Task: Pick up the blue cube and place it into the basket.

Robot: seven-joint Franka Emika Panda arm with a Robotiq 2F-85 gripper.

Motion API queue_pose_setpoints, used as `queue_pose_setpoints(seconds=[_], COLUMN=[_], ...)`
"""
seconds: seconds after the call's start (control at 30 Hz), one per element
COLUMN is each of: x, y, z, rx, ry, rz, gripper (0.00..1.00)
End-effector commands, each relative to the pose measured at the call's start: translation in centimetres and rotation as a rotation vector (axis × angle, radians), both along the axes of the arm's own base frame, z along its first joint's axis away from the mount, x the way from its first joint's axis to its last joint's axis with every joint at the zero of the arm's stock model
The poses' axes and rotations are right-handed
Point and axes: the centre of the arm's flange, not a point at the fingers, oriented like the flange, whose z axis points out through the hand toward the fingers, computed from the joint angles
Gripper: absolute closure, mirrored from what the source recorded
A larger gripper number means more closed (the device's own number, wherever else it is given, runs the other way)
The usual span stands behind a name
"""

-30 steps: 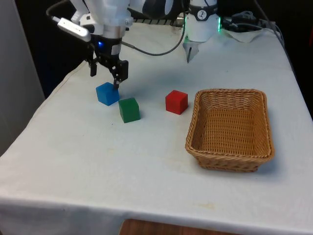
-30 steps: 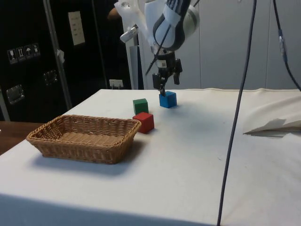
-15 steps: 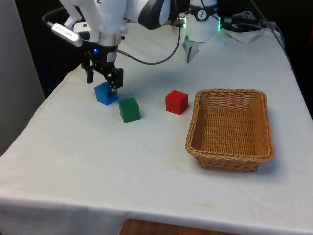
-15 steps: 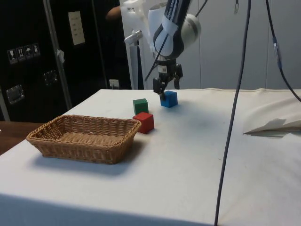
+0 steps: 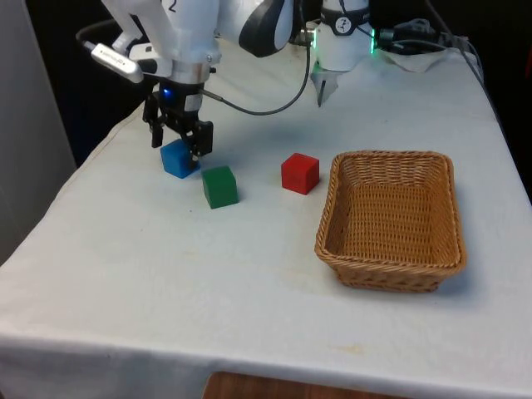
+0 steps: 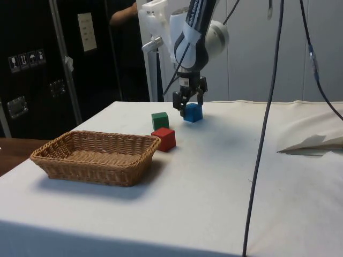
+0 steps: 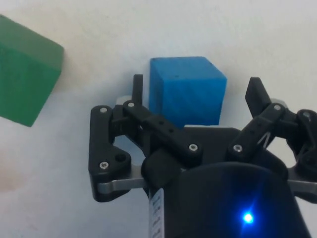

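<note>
The blue cube (image 5: 179, 158) rests on the white cloth at the front view's left, and in the side view the blue cube (image 6: 193, 112) sits behind the other blocks. My gripper (image 5: 177, 146) is lowered over it, open, one finger on each side. In the wrist view the blue cube (image 7: 187, 90) lies between the two fingers (image 7: 137, 89), with a small gap on one side. My gripper (image 6: 188, 104) hangs just above the cloth in the side view. The wicker basket (image 5: 392, 218) stands at the front view's right, and the basket (image 6: 96, 157) is nearest the side camera.
A green cube (image 5: 219, 186) stands close beside the blue one, on the basket's side, and the green cube (image 7: 25, 74) is near one finger in the wrist view. A red cube (image 5: 299, 173) sits between the green cube and the basket. A person's arm (image 6: 122, 13) is behind the robot.
My gripper has come down and shifted over the blue cube, so that its fingers now straddle it. The blue cube has been nudged slightly; the other cubes and the basket have not moved.
</note>
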Motion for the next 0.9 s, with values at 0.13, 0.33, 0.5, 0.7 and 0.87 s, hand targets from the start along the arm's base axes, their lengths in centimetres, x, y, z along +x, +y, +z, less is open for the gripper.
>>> queue_pose_setpoints(seconds=[0.13,0.33,0.5,0.7,0.87], x=[0.03,-0.13,-0.11,-0.03,-0.06], y=[0.73,0.83,0.79,0.75,0.79], z=[0.08,-0.03,-0.07,-0.22,-0.12], rx=[0.014,0.012,0.008,0.009,0.004], ry=[-0.013,-0.008,-0.005,0.0,-0.002], rz=[-0.002,-0.008,-0.007,-0.007,-0.005], gripper=[0.0,0.0,0.0,0.66,0.96])
